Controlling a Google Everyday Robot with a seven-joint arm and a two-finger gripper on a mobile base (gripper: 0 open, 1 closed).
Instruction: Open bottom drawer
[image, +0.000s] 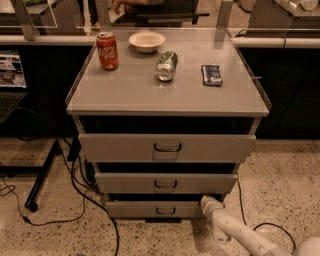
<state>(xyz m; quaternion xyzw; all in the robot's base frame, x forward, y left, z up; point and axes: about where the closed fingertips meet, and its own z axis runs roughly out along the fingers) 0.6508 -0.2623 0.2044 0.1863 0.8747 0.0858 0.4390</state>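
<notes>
The grey metal cabinet has three drawers. The bottom drawer (145, 209) is the narrowest, lowest one, with a small dark loop handle (165, 211) at its centre. Its front stands slightly forward, with a dark gap above it. The mid-sized drawer (165, 183) and the widest top drawer (167, 148) sit above. My white arm reaches in from the lower right. My gripper (206, 202) is at the right end of the bottom drawer's front, near its top corner.
On the cabinet top (135, 95) are a red soda can (107, 50), a white bowl (146, 41), a tipped green can (166, 65) and a dark snack packet (211, 75). Black cables (75, 190) and a stand leg (42, 175) lie on the speckled floor at left.
</notes>
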